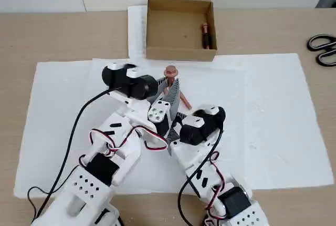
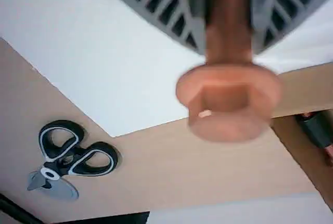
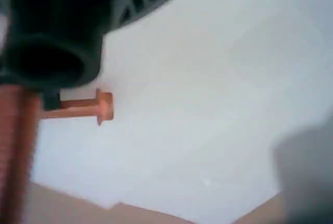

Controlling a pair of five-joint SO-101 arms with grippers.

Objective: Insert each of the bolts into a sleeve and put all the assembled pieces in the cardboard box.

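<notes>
My left gripper [image 1: 169,88] is shut on a copper bolt [image 2: 229,99], its grey fingers [image 2: 156,5] clamping the shaft while the flanged head [image 1: 170,71] points toward the cardboard box [image 1: 157,26]. My right gripper [image 1: 172,127] sits just to the near right of it, shut on a black sleeve [image 3: 47,52]. A copper threaded shaft [image 3: 18,151] lies at the sleeve's open mouth. Another bolt [image 1: 185,100] lies loose on the white paper, also seen as the loose bolt [image 3: 83,107] in the right wrist view. One assembled piece [image 1: 206,36] rests inside the box.
White paper [image 1: 273,115] covers the middle of the wooden table. Scissors [image 1: 323,47] lie at the far right edge, also seen as the scissors [image 2: 73,156] in the left wrist view. Both arms crowd together at the centre.
</notes>
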